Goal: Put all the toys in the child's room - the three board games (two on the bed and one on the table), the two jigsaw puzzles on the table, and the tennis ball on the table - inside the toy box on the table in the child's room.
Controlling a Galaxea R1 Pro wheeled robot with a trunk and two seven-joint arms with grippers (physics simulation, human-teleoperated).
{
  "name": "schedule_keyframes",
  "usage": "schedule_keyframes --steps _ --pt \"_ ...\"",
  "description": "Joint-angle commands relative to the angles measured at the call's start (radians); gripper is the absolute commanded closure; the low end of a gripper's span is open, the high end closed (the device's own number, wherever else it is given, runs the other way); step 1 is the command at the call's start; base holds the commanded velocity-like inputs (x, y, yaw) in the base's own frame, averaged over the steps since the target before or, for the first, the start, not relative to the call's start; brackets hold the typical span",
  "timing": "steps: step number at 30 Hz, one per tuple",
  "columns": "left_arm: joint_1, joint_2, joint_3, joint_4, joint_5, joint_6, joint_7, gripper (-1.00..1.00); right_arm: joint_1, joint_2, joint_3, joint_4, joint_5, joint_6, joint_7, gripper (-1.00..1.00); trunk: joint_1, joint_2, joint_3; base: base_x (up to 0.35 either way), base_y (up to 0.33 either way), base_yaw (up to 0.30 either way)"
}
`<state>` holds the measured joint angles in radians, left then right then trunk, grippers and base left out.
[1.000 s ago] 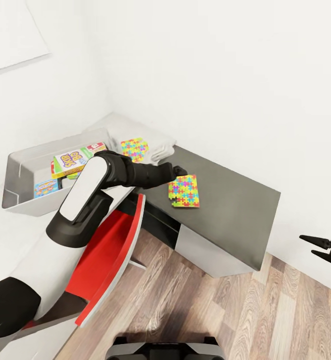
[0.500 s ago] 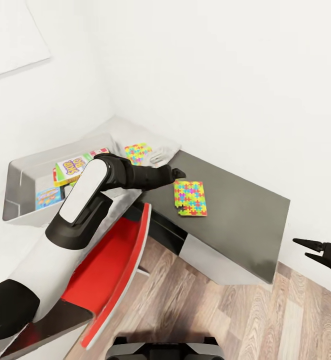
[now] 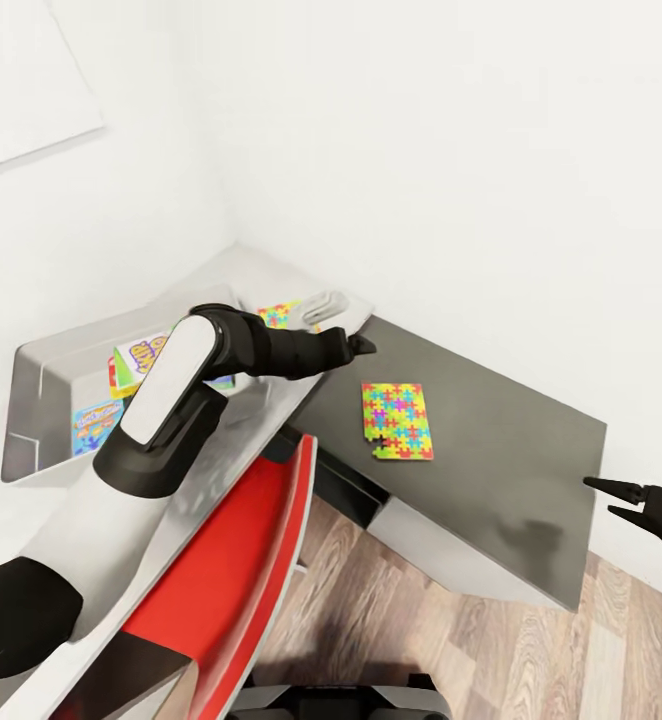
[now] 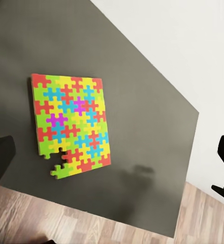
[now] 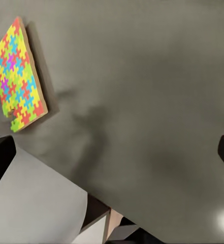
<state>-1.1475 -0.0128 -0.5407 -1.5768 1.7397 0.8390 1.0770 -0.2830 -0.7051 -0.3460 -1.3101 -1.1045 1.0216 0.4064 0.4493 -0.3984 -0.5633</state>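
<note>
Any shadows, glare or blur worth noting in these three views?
Head view: even, soft light, sharp, faint shadow on the dark side table. Left wrist view: a soft smudge of shadow beside the jigsaw puzzle. Right wrist view: slightly soft, diffuse shadows across the table, a small bright glare spot at one corner.

Matt dark grey side table (image 3: 491,440), wood-plank floor (image 3: 451,640) (grained), seemingly metal toy box (image 3: 31,400).

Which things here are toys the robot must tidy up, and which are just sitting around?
For the job:
jigsaw puzzle on the dark side table
second jigsaw puzzle behind the left arm
board games already in the toy box

Just there:
red chair
folded grey cloth
wood floor
</note>
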Motion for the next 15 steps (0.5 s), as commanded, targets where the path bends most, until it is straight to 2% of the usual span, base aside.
schedule_keyframes --steps 1,15 --pt "-0.001 0.0 0.0 -0.001 0.008 0.002 0.01 -1.0 -0.001 0.0 -0.001 0.0 0.009 0.004 0.01 -1.0 0.001 -0.002 -0.001 0.071 0.031 0.0" --pt "-0.001 -0.013 -0.004 -0.001 0.005 0.001 0.004 -1.0 -0.001 0.001 -0.007 -0.003 0.009 0.003 0.01 -1.0 0.001 -0.002 -0.001 0.029 0.013 0.0"
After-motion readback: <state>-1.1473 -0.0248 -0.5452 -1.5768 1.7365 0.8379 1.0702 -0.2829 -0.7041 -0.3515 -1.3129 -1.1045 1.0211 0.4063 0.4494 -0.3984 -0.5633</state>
